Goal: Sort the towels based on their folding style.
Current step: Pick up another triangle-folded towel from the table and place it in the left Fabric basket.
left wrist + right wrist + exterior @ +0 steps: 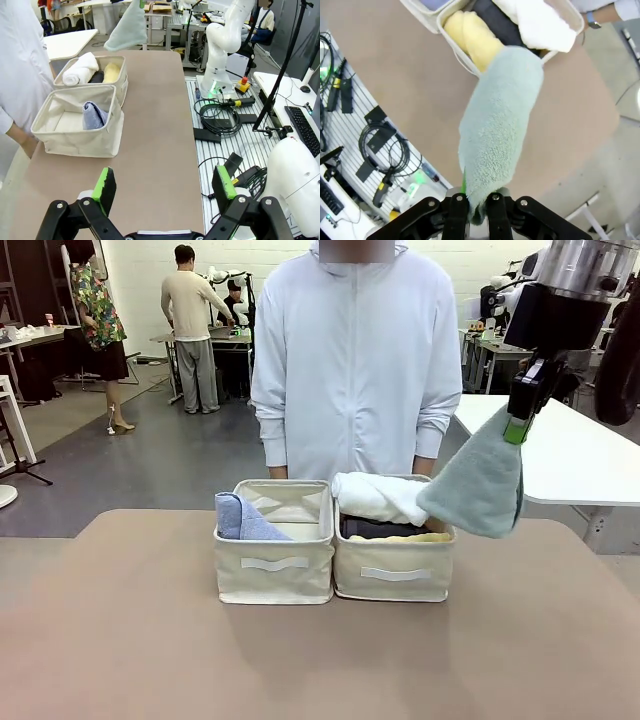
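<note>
Left bin (274,575): blue towel (240,518). Right bin (395,580): rolls (378,496). Green towel (480,485) pinched in right gripper (516,428) (unsorted); left gripper (165,182) wide, empty.

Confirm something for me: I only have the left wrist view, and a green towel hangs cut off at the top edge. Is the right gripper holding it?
Observer: Yes. In the right wrist view the right gripper is shut on one corner of the sage-green towel, which dangles from it.
Operator: Where does it hang against the bins?
Observer: In the front view it hangs clear of the table, by the far right corner of the right bin. Its lower tip overlaps the end of the white rolled towel in the picture.
</note>
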